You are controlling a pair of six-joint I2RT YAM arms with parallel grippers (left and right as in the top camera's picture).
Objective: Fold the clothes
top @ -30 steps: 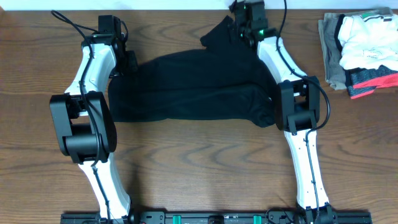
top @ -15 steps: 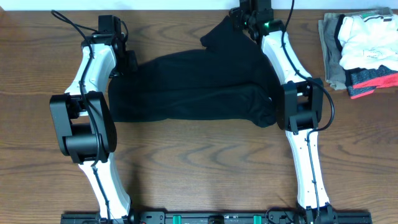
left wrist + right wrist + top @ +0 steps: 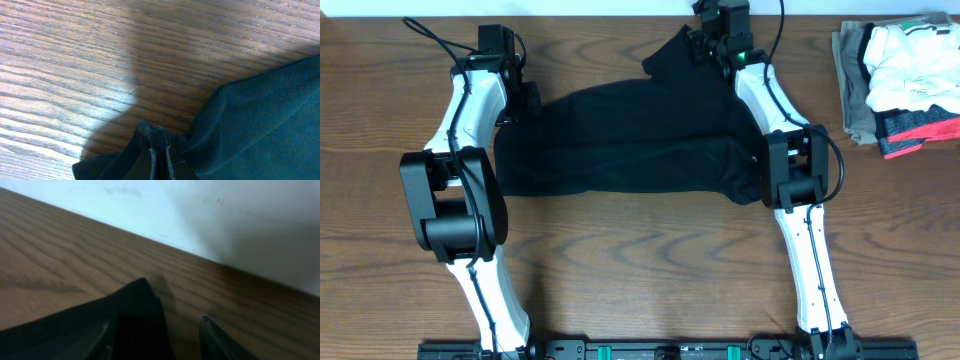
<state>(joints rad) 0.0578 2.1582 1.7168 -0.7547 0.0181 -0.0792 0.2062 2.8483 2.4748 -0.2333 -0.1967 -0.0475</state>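
At far edge, right pincer (image 3: pixel 159 324), drawn back, gapes astride black garment (image 3: pixel 640 140); left pincer (image 3: pixel 159 150) clamps it.

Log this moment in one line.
left gripper: shut on black garment edge | right gripper: open at its far corner | clothes pile: far right, untouched

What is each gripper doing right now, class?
Left gripper: shut on the black garment.
Right gripper: open, a fold of the black garment between its fingers.

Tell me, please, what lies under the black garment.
Only the wooden table shows around the black garment; anything beneath it is covered and cannot be seen.
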